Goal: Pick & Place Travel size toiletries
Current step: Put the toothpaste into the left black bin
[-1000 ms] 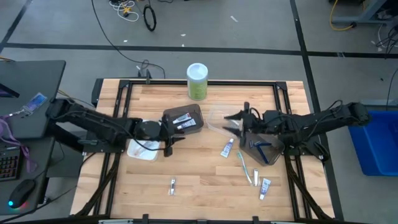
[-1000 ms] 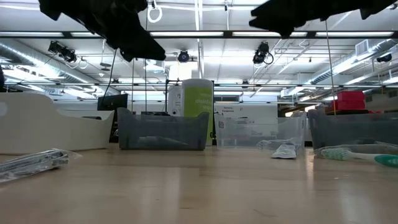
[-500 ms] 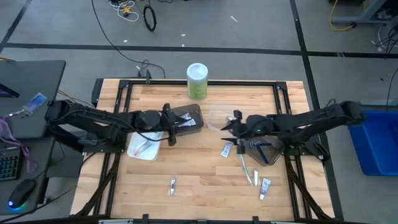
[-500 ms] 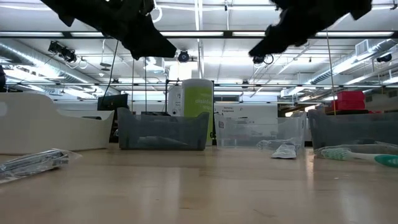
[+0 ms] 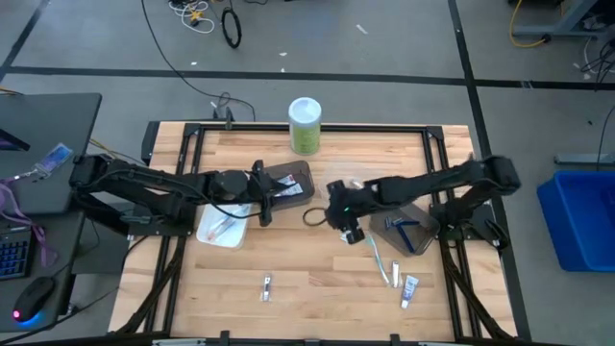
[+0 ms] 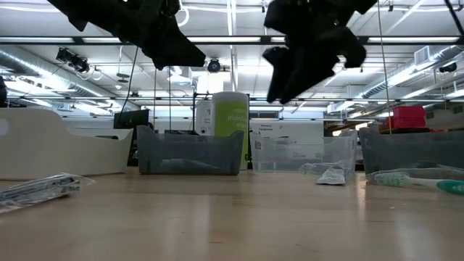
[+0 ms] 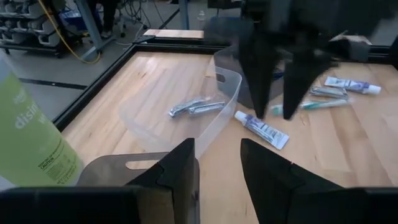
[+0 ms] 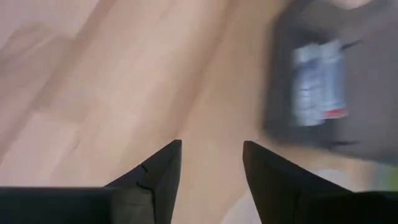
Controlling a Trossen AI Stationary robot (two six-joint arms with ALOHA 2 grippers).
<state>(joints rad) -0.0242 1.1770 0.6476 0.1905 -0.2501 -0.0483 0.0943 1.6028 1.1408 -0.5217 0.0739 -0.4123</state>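
step: looked like a between-picks moment, nothing was carried by either arm, so another loose item was probably being lined up
right gripper (image 5: 338,213): hung over bare wood at table centre, fingers parted with only table seen between them, nothing grasped
left gripper (image 5: 261,197): parked at about 9 o'clock of centre, above the edge of the dark tray (image 5: 300,173), fingers spread, empty
travel size toiletries: a white tube (image 5: 353,232) lay just at 4 o'clock of the right gripper; a toothbrush (image 5: 380,258), another tube (image 5: 409,289) and a small packet (image 5: 266,286) were scattered toward 5–6 o'clock; a few tubes already sat in the dark tray
next move: a short drop onto that near tube seemed called for, fingers squared across its width
in the way: the clear tray (image 7: 180,124) sat close by the tube, so its wall could get clipped
other stuff: green canister (image 5: 305,126) at 12 o'clock, white tray (image 5: 207,234) under the left arm, second dark tray (image 5: 408,235) at 3 o'clock holding a razor (image 5: 400,225)
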